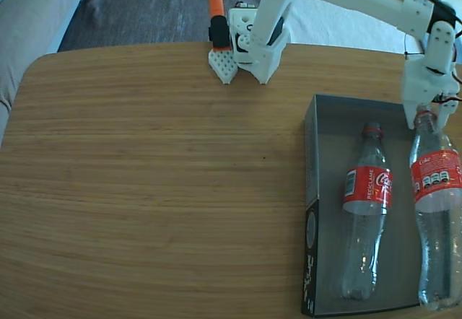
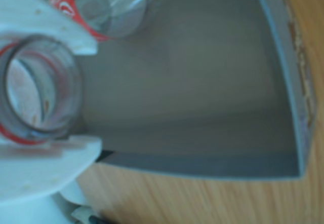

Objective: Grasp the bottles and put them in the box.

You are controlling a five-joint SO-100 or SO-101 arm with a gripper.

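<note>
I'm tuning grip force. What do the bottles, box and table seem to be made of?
Bottles: clear, glossy thin plastic, see-through. Box: matte dark cardboard, probably, with thin folded walls. Table: smooth wood grain, possibly laminate.

In the fixed view the red label of the left bottle [image 1: 367,211] reads "RECICLAME" beside a white Coca-Cola script, the right bottle [image 1: 437,218] shows part of that script above small unreadable panels, and white print on the box [image 1: 311,261] wall is illegible
</note>
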